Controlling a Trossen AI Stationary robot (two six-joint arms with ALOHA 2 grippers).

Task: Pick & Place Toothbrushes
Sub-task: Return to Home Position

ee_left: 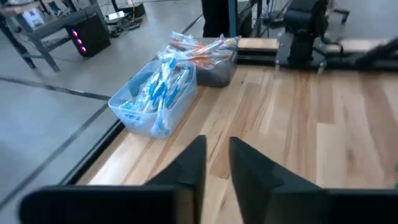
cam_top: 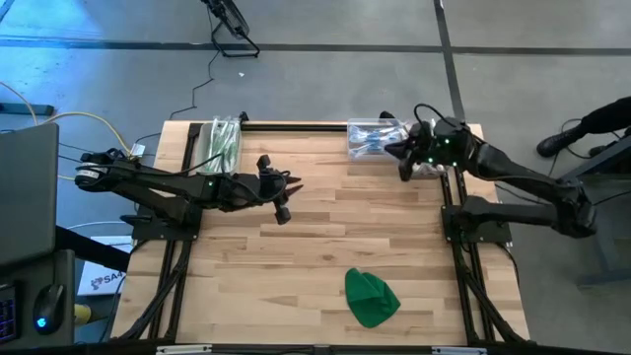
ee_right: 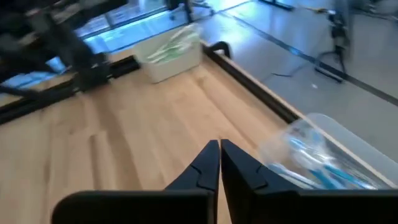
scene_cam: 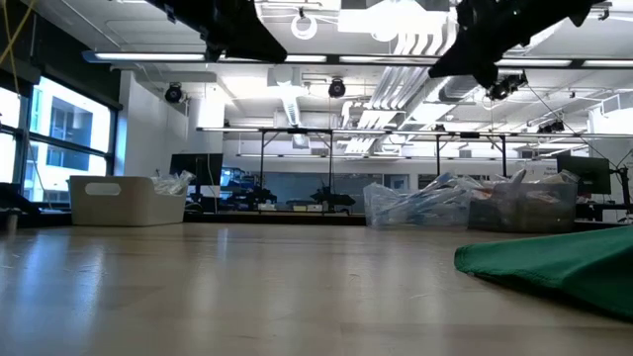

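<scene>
With the toothbrushes (ee_left: 163,87) lying in the clear bin (ee_left: 142,121) at the far edge of the bench (cam_top: 325,247), the right gripper (ee_right: 219,144) — jaws together, empty — should rise clear of that bin's rim before retracting, and the left gripper (ee_left: 217,143), jaws slightly apart, should draw back over bare wood

Our left gripper (ee_left: 216,143), slightly parted, is hovering over the surface (ee_left: 298,124); at eleven o'clock we are seeing toothbrushes (ee_left: 163,87) lying in a clear bin (ee_left: 140,119), beside a dark bin (ee_left: 217,74).
</scene>
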